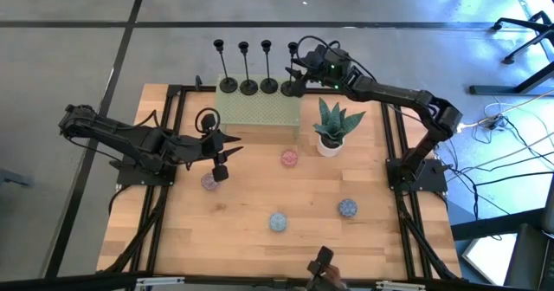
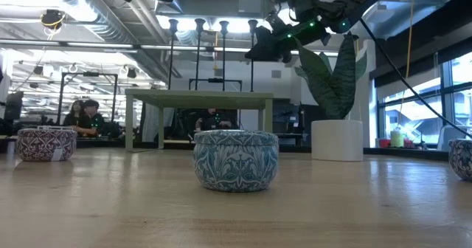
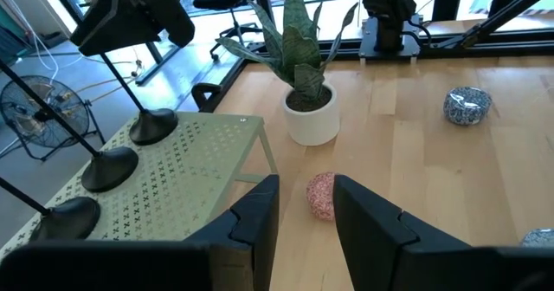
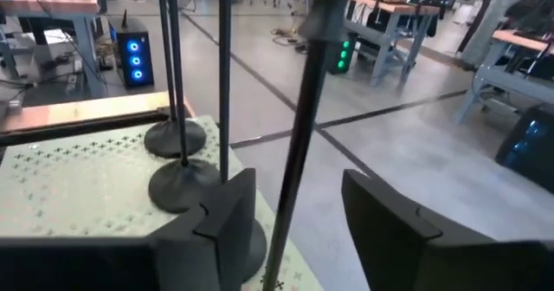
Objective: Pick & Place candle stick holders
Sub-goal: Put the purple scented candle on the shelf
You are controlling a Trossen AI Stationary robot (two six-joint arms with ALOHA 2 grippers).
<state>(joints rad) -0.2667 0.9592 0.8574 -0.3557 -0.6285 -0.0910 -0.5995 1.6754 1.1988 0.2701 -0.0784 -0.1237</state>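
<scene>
The four candle stick holders (image 1: pixel 257 70) are matching black pieces, each with a round flat base, a thin tall stem and a small cup on top. In the high view they stand in a row along the far edge of a pale green perforated stand (image 1: pixel 258 112), just above the frame's centre.

At the left of that view, the left gripper (image 1: pixel 227 145) hovers over the wooden table (image 1: pixel 260 196) near a pink patterned tin (image 1: pixel 210 181); its fingers stand a little apart with nothing between them. At the upper right, the right gripper (image 1: pixel 294 76) sits at the rightmost holder of the row. The right wrist view shows its fingers (image 4: pixel 227 206) parted, the stem passing between them without being pinched.

The left wrist view shows the stand's cross-shaped perforations and three holder bases side by side at the frame's left. The low view shows the stand's legs and people seated in the room behind it.

Also on the table are a potted plant (image 1: pixel 331 126) in a white pot right of centre, another pink tin (image 1: pixel 288 158) and two blue tins (image 1: pixel 277 222). The floor is grey concrete; the room beyond holds desks, chairs and windows.
</scene>
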